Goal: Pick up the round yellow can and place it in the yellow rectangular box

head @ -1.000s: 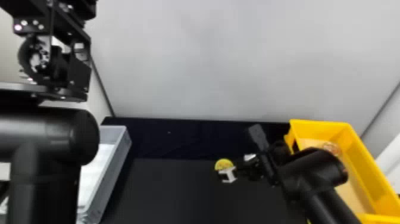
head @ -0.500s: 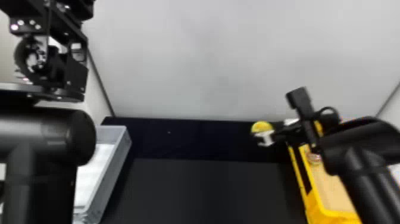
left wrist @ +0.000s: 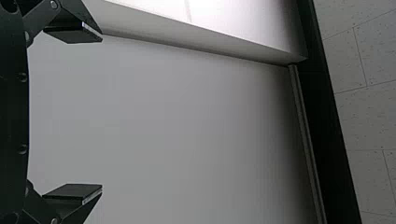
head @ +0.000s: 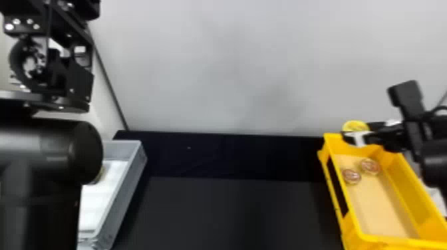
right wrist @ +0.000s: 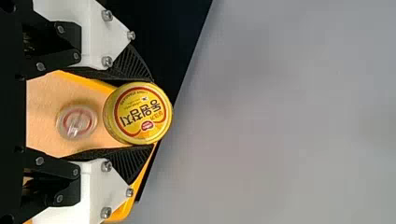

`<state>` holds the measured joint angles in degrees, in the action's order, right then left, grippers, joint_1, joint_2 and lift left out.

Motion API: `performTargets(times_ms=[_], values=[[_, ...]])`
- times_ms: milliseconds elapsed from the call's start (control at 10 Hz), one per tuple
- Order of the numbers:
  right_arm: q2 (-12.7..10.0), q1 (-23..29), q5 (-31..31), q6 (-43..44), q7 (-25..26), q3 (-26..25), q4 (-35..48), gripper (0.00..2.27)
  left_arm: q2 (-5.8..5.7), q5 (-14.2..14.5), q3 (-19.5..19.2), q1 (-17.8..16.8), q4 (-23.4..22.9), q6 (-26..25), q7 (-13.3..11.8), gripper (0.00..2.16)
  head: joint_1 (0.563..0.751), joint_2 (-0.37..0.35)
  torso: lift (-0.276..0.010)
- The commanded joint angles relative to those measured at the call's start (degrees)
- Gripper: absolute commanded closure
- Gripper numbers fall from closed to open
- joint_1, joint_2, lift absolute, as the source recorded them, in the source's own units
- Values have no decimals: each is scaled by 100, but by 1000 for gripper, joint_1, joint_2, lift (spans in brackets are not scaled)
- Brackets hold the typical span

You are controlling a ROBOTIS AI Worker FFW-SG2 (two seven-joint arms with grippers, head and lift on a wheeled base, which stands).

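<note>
In the left foreground stands the black left arm (head: 50,159), its upper parts rising along the left edge. Its claw (left wrist: 101,113) is open, the two flat black fingers well apart with the pale wall between them. Partly hidden by this arm is a grey plastic crate (head: 121,206) with a white floor; a round, yellowish item (head: 98,175) shows in part beside the arm, too covered to identify. The black worktop (head: 229,216) occupies the middle, between the crate and the yellow rectangular box (head: 349,219), a plastic container with a pale orange floor, on the right. Towards the far end of that floor lie two small round objects with clear rims and reddish markings, one nearer (head: 352,176) and one slightly farther (head: 370,166), close together but apart. The right arm (head: 435,159) enters from the right edge; its claw (head: 361,132) is closed on the round yellow can (head: 354,126), black ribbed fingers touching opposite sides and the printed round face exposed. The can is raised at the box's far end, near the left corner; whether it is wholly over the floor cannot be told. Behind everything rises a plain light-grey wall (head: 226,66)
</note>
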<state>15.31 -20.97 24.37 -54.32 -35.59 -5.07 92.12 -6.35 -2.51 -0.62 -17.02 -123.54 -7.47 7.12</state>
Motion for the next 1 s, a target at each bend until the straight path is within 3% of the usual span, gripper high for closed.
performTargets(times_ms=[0, 400, 900], values=[[139, 67, 122, -11, 33, -407, -54, 592, 2, -4, 0, -12, -12, -9, 0, 140, 663, 54, -5], [183, 251, 60, 367, 120, -820, -581, 592, -15, -13, 0, -38, -48, -62, -26, 140, 663, 54, -5], [306, 532, -1039, 921, 710, -1092, -1557, 592, -24, -13, 9, -82, -65, -88, -35, 140, 663, 54, -5]])
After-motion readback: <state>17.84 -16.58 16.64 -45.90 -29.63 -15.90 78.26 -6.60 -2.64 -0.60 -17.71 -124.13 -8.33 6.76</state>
